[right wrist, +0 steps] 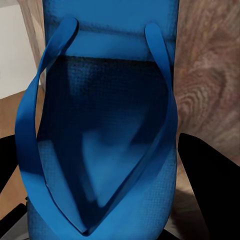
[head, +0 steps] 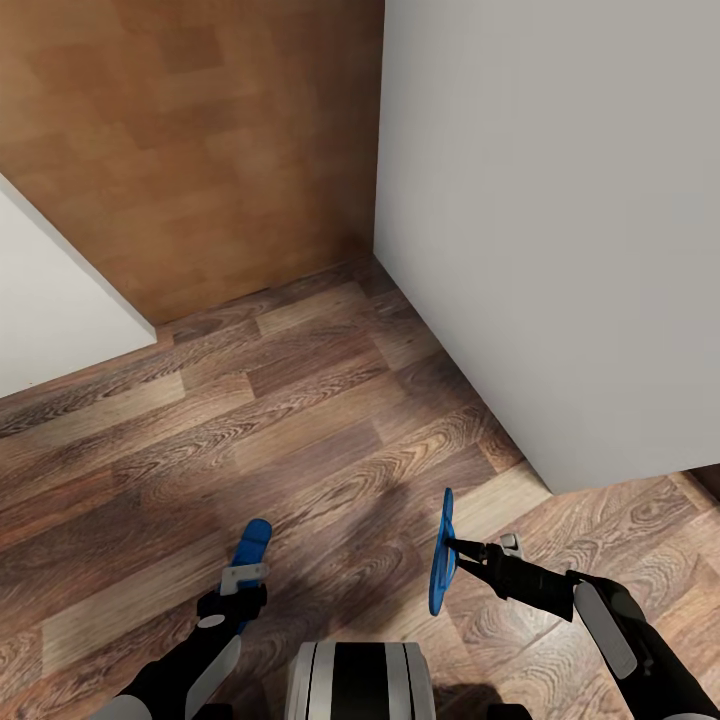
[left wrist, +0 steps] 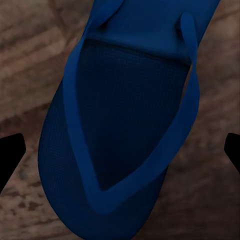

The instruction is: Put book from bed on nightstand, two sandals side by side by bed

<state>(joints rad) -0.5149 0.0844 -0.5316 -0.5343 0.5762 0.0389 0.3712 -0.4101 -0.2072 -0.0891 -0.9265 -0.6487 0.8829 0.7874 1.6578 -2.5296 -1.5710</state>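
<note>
Left gripper [head: 243, 578] clamping a blue sandal [head: 250, 545] above plank floor [head: 300, 430], right gripper [head: 462, 555] gripping second sandal [head: 441, 553] held on edge, white wall [head: 560, 230] right, wood panel [head: 200, 140] behind

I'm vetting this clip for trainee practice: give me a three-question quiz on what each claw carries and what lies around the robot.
1. True or false: each claw grips a bright blue flat flip-flop sandal.
2. The right claw's sandal is held: A) flat, B) on edge, C) lying on the floor.
3. What covers the ground under the arms?

Key: 1. True: the left claw holds one sandal, the right claw the other. 2. B. 3. A wood-plank floor, bounded by a plain white wall.
</note>
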